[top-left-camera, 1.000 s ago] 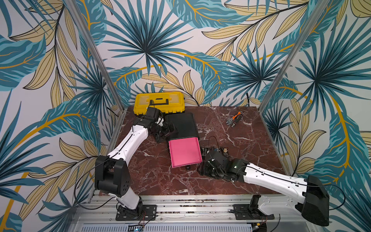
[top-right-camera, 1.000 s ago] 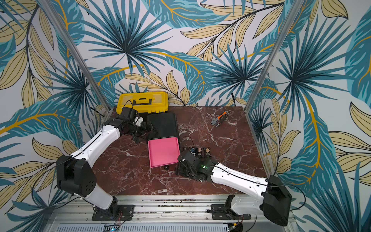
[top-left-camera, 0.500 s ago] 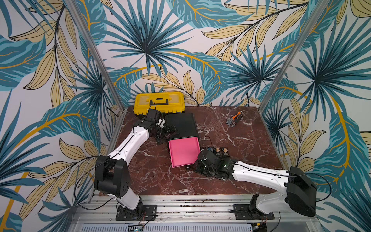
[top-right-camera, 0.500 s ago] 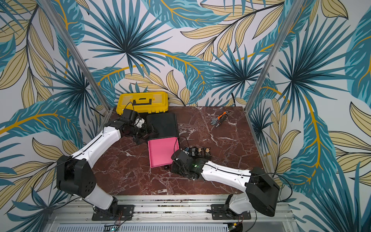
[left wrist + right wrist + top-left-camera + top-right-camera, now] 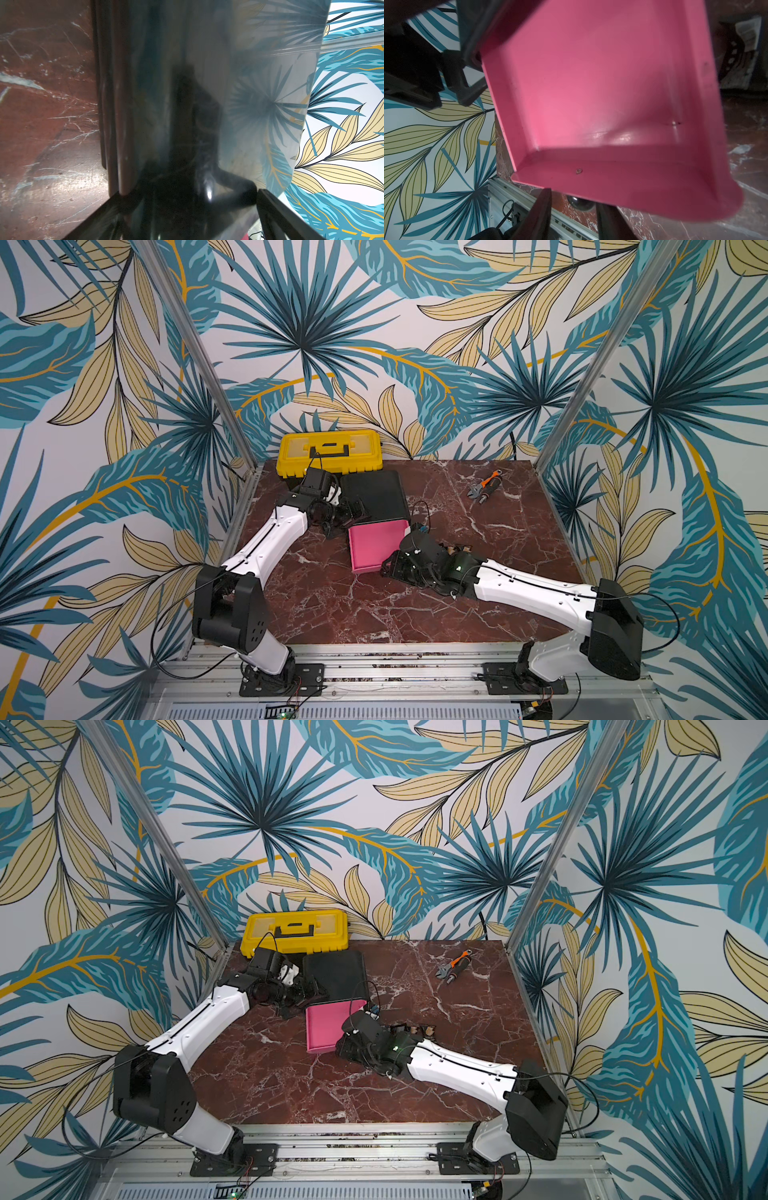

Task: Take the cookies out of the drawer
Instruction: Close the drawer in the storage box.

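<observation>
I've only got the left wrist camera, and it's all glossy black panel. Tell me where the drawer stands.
Observer: In both top views the pink drawer is pulled well out of the black cabinet, toward the arms' bases.
Operator: Look inside it.
Observer: The right wrist view looks straight in: bare pink floor, no packets.
Operator: Find the cookies.
Observer: A few small cookie packets lie on the marble tabletop just behind the right arm, partly hidden; I cannot count them.
</observation>
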Motion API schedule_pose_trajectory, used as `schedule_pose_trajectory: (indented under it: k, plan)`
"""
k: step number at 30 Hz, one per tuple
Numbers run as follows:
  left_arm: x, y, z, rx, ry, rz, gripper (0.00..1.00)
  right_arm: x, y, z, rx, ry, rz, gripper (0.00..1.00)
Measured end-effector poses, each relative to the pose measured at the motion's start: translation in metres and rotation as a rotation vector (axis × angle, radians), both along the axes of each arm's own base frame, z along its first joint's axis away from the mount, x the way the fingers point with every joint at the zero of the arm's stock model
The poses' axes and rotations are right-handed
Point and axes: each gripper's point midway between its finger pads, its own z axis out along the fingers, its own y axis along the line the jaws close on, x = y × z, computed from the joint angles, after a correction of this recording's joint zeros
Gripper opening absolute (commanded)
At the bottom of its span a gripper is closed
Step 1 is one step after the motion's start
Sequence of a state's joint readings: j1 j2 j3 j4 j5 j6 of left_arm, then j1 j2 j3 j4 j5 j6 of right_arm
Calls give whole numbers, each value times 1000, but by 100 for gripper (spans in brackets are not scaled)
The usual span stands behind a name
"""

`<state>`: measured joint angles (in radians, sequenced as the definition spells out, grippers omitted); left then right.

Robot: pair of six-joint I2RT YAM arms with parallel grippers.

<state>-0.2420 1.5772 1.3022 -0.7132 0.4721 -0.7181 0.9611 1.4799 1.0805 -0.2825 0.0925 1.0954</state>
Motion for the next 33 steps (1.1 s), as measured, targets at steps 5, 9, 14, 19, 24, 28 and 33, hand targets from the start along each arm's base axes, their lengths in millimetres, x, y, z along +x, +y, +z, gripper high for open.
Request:
schedule_pose_trajectory:
  k: [5, 9, 14, 19, 24, 28, 33]
  plan:
    - [-1, 0, 0, 3, -1, 0, 100, 14, 8, 6, -24, -40, 2, 39]
    - [-4, 1, 1, 17, -1, 0, 100, 21, 15, 24, -23, -81, 18, 39]
    - [-12, 3, 2, 33, 10, -3, 100, 20, 4, 48, -8, -131, -3, 40]
    - [-15, 7, 3, 40, 17, 4, 100, 1, -44, 53, 2, -149, -84, 40]
    - [-14, 7, 2, 37, 17, 5, 100, -16, -72, 18, -30, -80, -143, 36]
    - [-15, 7, 2, 34, 18, 4, 100, -22, -78, -16, -70, -12, -162, 31]
    - [-15, 8, 2, 35, 19, 2, 100, -15, -63, -36, -78, 18, -159, 26]
